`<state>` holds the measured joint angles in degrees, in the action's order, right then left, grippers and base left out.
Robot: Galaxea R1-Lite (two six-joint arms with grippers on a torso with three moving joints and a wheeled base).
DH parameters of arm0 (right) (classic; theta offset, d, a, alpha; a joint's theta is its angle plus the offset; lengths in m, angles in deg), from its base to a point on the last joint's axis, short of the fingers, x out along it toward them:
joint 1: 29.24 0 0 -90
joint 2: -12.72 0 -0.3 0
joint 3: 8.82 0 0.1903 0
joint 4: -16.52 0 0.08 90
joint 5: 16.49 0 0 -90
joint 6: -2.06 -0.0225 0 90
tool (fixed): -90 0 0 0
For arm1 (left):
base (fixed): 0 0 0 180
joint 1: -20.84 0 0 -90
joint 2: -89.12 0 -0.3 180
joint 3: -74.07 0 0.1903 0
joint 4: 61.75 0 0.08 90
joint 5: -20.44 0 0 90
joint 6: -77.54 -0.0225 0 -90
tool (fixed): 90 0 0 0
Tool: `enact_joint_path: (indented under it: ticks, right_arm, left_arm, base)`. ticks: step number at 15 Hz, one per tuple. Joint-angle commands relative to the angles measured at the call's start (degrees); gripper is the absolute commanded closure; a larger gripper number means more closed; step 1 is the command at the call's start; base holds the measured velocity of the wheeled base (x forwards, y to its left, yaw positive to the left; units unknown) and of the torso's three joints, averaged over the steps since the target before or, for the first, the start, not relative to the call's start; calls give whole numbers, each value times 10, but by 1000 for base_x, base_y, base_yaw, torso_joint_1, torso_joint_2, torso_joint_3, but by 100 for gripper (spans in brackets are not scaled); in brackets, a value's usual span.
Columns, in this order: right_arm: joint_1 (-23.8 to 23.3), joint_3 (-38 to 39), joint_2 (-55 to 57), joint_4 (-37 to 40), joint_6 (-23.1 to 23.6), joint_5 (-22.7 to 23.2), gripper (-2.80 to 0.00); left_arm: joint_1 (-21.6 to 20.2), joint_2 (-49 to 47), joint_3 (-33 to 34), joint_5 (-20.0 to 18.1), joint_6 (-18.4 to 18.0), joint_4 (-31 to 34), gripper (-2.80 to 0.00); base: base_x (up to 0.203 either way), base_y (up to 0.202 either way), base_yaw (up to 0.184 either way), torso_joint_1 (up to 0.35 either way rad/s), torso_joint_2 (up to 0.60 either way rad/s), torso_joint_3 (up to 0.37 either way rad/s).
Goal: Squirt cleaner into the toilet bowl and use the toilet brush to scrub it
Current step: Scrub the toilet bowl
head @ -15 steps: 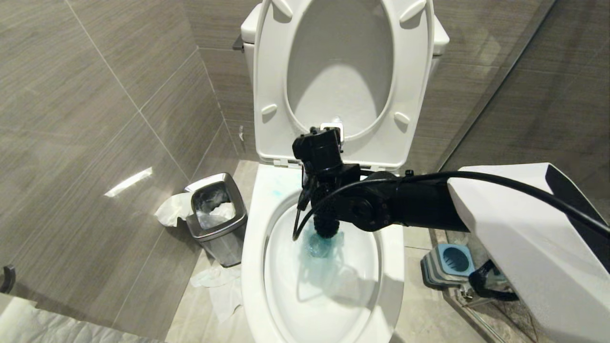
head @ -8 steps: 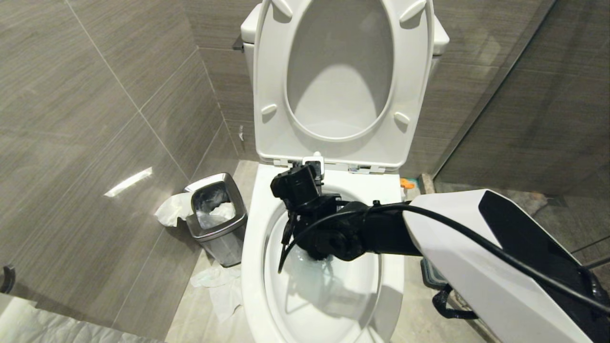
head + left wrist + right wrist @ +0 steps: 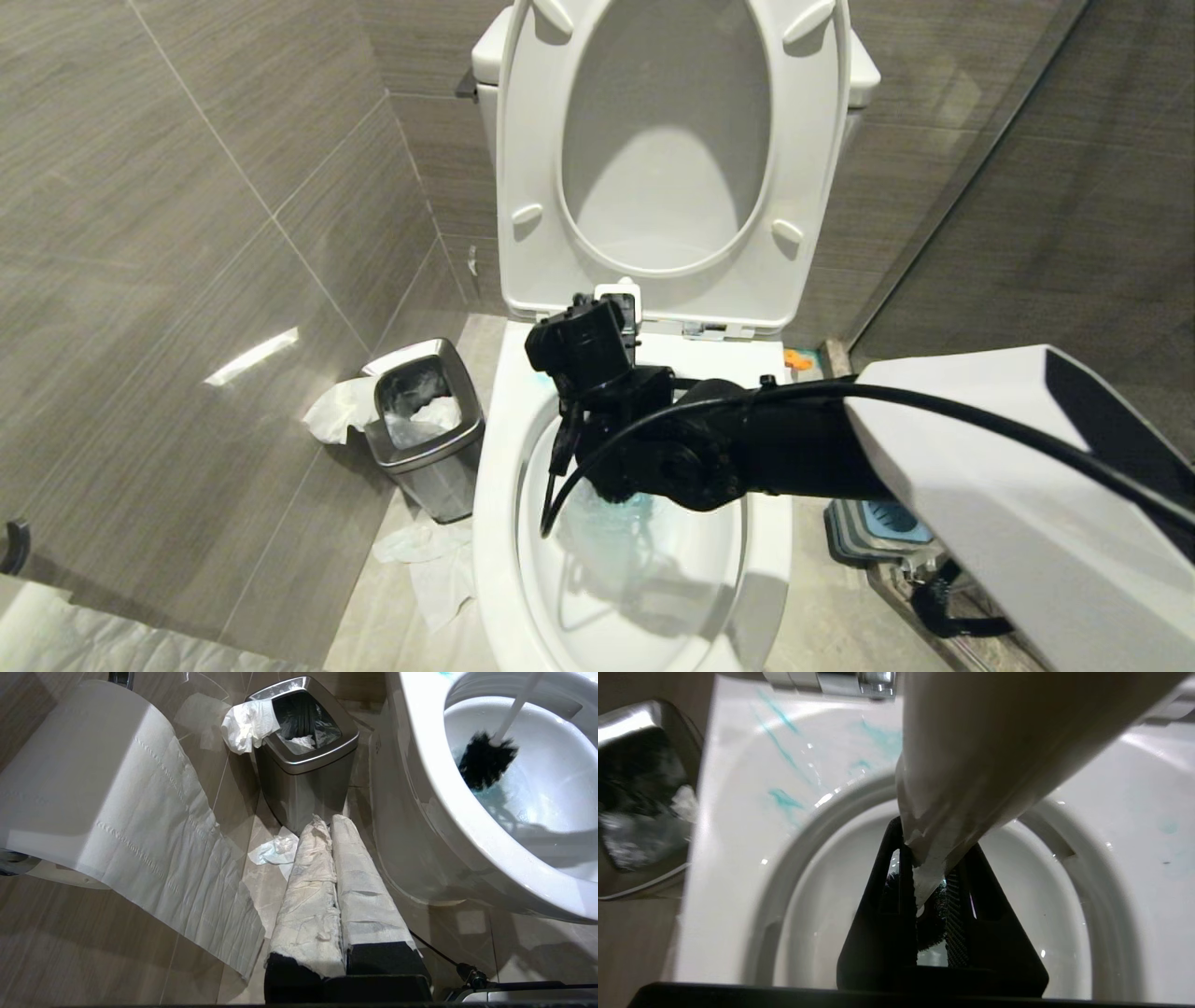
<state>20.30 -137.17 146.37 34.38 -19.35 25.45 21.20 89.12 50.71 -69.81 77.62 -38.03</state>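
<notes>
Meanwhile the right gripper (image 3: 931,891), fingers clamped on the brush (image 3: 486,758) handle, has swung from the bowl's (image 3: 490,523) middle toward its left wall and now drifts back a little; the bristles sit low in the blue cleaner (image 3: 495,800). Scrubbing looks well underway. The left gripper (image 3: 334,826) hangs parked, fingers closed, near the bin (image 3: 306,756).

This is a bathroom, a small toilet corner. A white toilet bowl (image 3: 495,523) stands with its seat and lid (image 3: 667,159) raised against grey tiled walls (image 3: 187,233), and the floor is tiled too. Beside the bowl is a small steel bin (image 3: 425,425) with crumpled tissue around it (some lies on the floor). A toilet paper roll (image 3: 93,788) hangs near, and a glass partition (image 3: 1027,187) closes the other side.
</notes>
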Motion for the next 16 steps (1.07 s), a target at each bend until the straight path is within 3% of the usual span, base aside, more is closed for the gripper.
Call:
enact_joint_path:
  ticks: [1, 8, 16]
  right_arm:
    - [6, 24, -98, 2, 0, -3, 0]
    - [7, 15, -131, 34, 5, -3, 0]
    - [-7, -35, -21, 30, 5, -4, 0]
  left_arm:
    - [0, -1, 1, 0, 0, 0, 0]
    - [0, -1, 1, 0, 0, 0, 0]
    - [0, -1, 1, 0, 0, 0, 0]
  base:
    - [0, 0, 0, 0, 0, 0]
    - [0, 0, 0, 0, 0, 0]
    - [0, 0, 0, 0, 0, 0]
